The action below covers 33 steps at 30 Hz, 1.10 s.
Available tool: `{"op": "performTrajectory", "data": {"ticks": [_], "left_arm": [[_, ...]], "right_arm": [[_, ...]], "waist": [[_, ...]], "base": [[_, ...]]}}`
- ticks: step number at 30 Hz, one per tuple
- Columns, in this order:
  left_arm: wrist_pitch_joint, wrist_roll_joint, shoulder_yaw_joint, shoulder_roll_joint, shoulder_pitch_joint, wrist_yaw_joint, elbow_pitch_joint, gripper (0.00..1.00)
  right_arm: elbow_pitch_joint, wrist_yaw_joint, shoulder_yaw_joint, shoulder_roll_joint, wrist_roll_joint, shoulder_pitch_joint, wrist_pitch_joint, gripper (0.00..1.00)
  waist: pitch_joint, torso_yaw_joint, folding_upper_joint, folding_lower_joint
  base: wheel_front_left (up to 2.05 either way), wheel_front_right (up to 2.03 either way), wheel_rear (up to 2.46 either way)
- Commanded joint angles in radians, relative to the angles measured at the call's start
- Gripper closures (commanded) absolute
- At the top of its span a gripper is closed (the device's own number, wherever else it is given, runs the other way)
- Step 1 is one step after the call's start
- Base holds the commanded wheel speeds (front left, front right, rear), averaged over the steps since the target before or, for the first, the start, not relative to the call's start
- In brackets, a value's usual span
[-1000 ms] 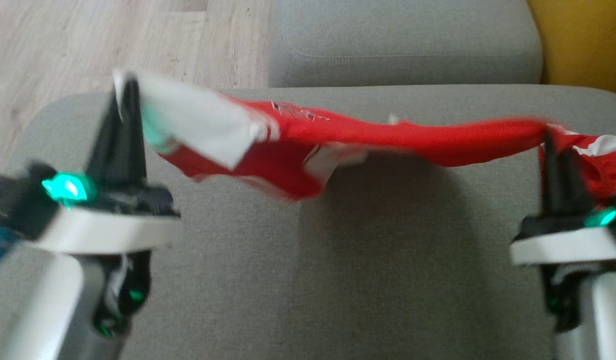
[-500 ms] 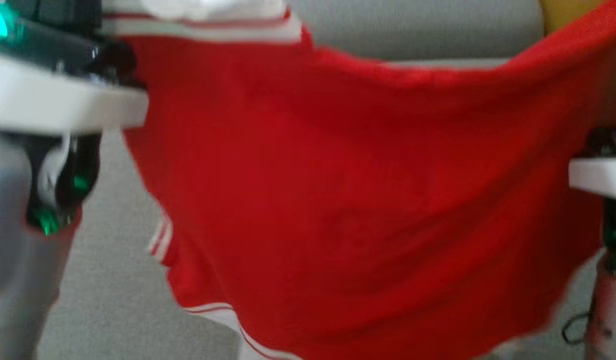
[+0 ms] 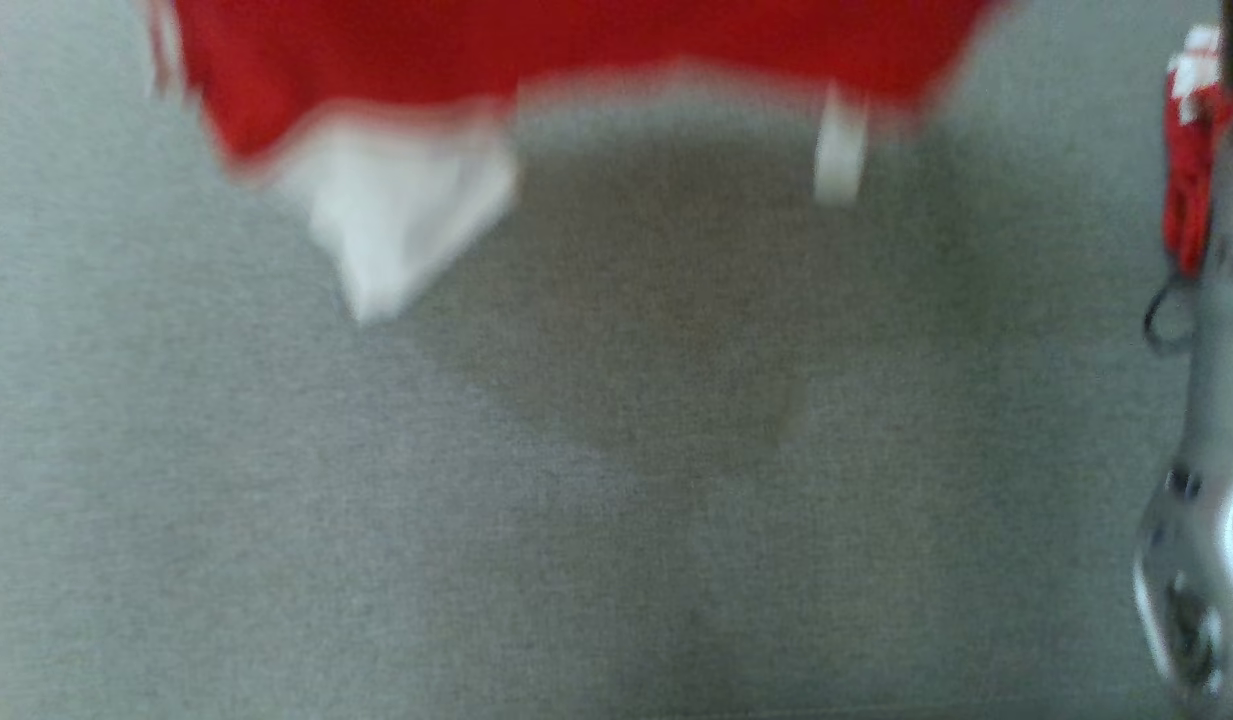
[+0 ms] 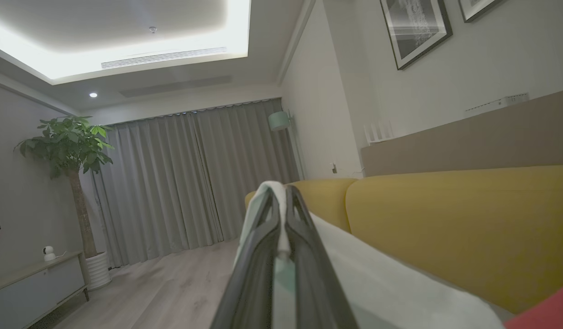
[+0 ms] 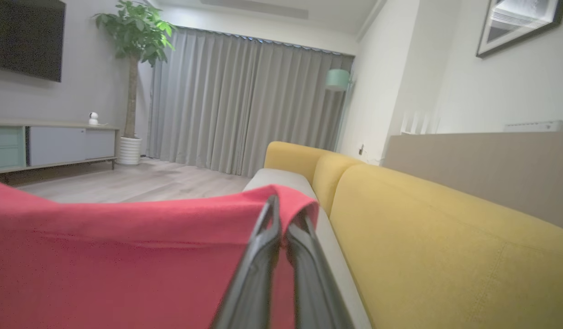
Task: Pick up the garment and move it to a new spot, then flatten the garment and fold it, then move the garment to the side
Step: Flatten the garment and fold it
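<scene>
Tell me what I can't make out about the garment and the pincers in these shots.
- Head view: garment smeared by motion, its upper part cut off by the top edge; any print is unreadable.
- Left wrist view: left pincer covers much of the garment's white part that it pinches.
- Right wrist view: garment hides most of the seat beneath the right pincer.

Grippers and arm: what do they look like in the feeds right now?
Left gripper and right gripper: each has two long, slim, dark grey fingers tapering to narrow tips, with a slight sheen. In the head view the right forearm is a pale silvery shell, blurred, with a thin dark cable loop on its side and dark recesses lower down.
</scene>
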Motion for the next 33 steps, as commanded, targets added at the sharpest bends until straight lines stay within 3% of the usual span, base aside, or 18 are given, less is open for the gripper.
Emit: {"op": "performTrajectory", "data": {"ticks": [1, 9, 18, 25, 33], "left_arm": [[-0.033, 0.026, 0.014, 0.025, -0.089, -0.007, 0.028, 1.0], [-0.161, 0.009, -0.011, -0.071, -0.134, -0.026, 0.214, 1.0], [-0.305, -0.071, -0.013, -0.12, 0.107, -0.059, 0.265, 1.0], [-0.368, -0.113, 0.005, -0.103, 0.316, -0.057, 0.203, 1.0], [-0.402, -0.155, 0.01, -0.098, 0.641, -0.03, 0.019, 1.0]], "right_arm": [[0.042, -0.001, 0.006, 0.013, -0.027, -0.088, -0.024, 1.0], [0.351, -0.001, -0.055, 0.034, -0.142, -0.245, -0.125, 1.0], [0.551, -0.001, -0.086, 0.05, -0.168, -0.145, -0.279, 1.0], [0.556, -0.001, -0.085, 0.058, -0.119, -0.02, -0.353, 1.0], [0.415, -0.001, -0.085, 0.061, -0.021, 0.236, -0.374, 1.0]], "waist": [[0.066, -0.011, 0.0, -0.0005], [0.158, 0.033, 0.0, -0.0005], [0.177, 0.047, 0.0, -0.0005], [0.123, 0.042, 0.0, -0.0005], [-0.01, 0.057, 0.0, -0.0005]], "base": [[0.0, 0.0, 0.0], [0.0, 0.0, 0.0], [0.0, 0.0, 0.0], [0.0, 0.0, 0.0], [0.0, 0.0, 0.0]]}}
